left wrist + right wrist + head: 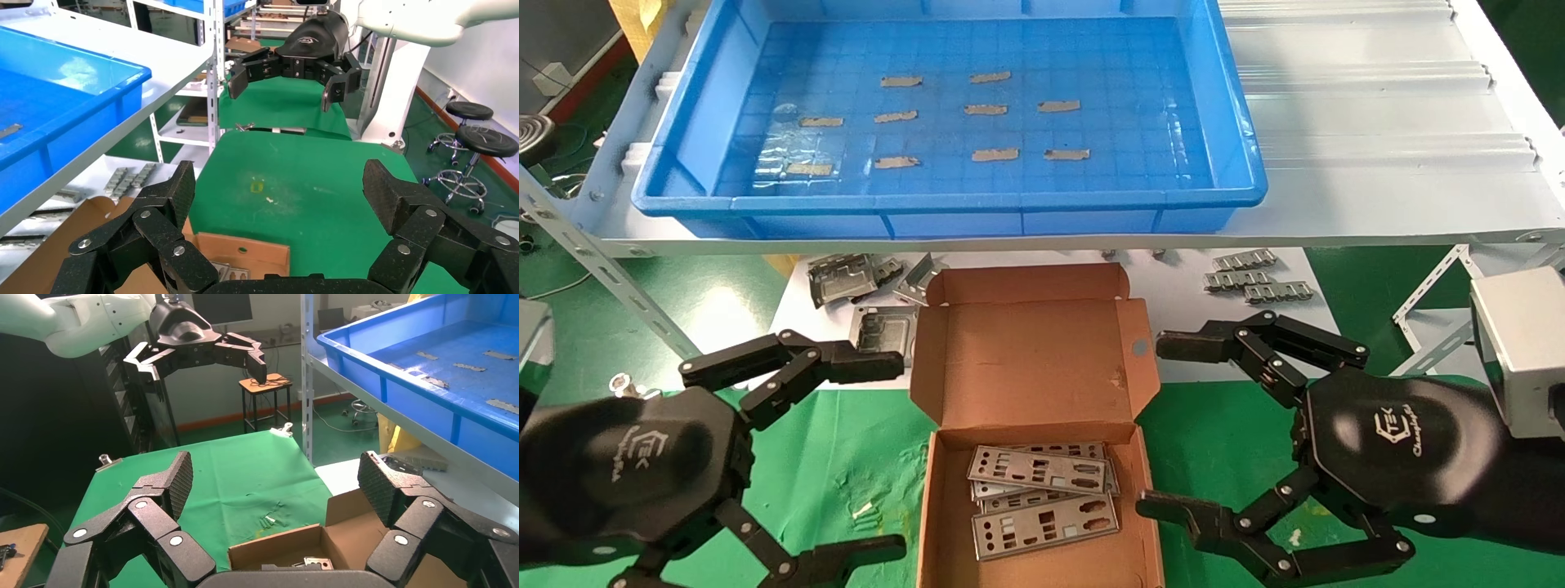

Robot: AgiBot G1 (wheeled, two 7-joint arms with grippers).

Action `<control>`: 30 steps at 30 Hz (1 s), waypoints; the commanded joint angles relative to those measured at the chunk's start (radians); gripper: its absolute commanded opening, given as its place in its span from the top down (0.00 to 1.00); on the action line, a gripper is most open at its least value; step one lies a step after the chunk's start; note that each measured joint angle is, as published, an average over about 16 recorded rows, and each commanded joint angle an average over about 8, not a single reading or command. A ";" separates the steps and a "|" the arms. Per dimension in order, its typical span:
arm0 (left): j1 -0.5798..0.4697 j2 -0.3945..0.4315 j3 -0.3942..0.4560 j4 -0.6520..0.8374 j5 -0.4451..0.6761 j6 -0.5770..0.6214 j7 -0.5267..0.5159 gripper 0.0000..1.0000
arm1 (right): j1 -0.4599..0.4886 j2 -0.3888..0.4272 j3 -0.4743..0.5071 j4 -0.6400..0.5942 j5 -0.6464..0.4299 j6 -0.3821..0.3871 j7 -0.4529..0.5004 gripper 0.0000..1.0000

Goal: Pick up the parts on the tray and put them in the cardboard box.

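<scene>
The left hand (878, 453) and the right hand (1164, 425) were closest to the head camera, one on each side of the cardboard box (1030, 359). Both hands were black, with bumpy pads on the fingers. Both were spread wide open and held nothing. They hung over the green cloth (846, 457) on the worktop.

The brown box sat between them with its flap lid folded back. Inside, at the near end, lay the parts (1042, 498). They were thin, flat, shiny silver plates with round and square holes, piled on each other.

Farther back, the big blue tray (1214, 131) sat on a white shelf (1377, 122). Its floor had a grid of squares. Small thin metal strips (993, 154) lay there, and one faint silver plate (797, 159) lay near its left end.

The head view showed the grey folded metal brackets (846, 278) on the white sheet under the shelf, to the left behind the box, and the small toothed metal pieces (1254, 278) to the right.

The left wrist view showed the right hand (281, 86) far across the green cloth, and black stools (483, 138) on the floor. Just a corner of the box (245, 254) showed there.

The right wrist view showed the left hand (202, 358) far off, a small wooden stool (269, 386) behind it, and the tray's (404, 373) thick blue wall from the side.
</scene>
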 commanded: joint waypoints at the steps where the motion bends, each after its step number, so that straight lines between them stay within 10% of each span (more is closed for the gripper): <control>1: 0.000 0.001 0.001 0.001 0.000 0.000 0.001 0.00 | 0.000 0.000 0.000 0.000 0.000 0.000 0.000 0.00; 30: -0.006 0.009 0.013 0.014 0.006 -0.002 0.005 0.00 | 0.000 0.000 0.000 0.000 0.000 0.000 0.000 0.00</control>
